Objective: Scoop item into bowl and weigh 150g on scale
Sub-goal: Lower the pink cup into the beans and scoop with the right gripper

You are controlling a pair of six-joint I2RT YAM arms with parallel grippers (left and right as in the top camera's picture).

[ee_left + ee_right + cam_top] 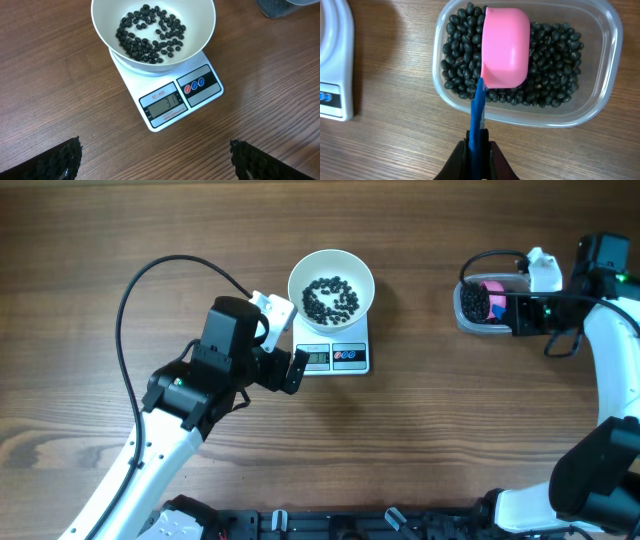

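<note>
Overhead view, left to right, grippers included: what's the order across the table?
Order: left gripper, open → white bowl of black beads on the scale → clear tub with the pink scoop → right gripper, shut on the scoop's handle.

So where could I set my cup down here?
Free: the wood between scale and clear tub, and the stretch in front of the scale. Crowded: beside the scale, near the left arm, and at the tub, where the right gripper holds the scoop.

Top-down overhead, close wrists, shared scale [340, 358]
</note>
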